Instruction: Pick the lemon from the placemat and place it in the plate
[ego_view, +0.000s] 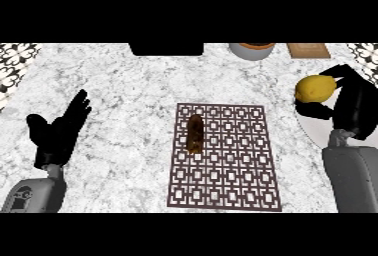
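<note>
One lemon (316, 89) sits clasped in the right hand (347, 107) above the plate (314, 131) at right; lowering and releasing comes next.

The placemat (227, 157) lies on the counter (133, 90) at the centre of the frame, running down toward the lower edge. On its upper left part lies a long thin object (195, 133), lengthwise. At the right edge sits the plate (311, 131), mostly hidden under the right hand (353, 107), which is curled round the lemon (316, 89) above the plate's upper end. The left hand (59, 132) rests at the left, well apart from the placemat, fingers up. Along the top edge stand a dark box (166, 49), a pot (252, 50) to its right, then a board (308, 50).
</note>
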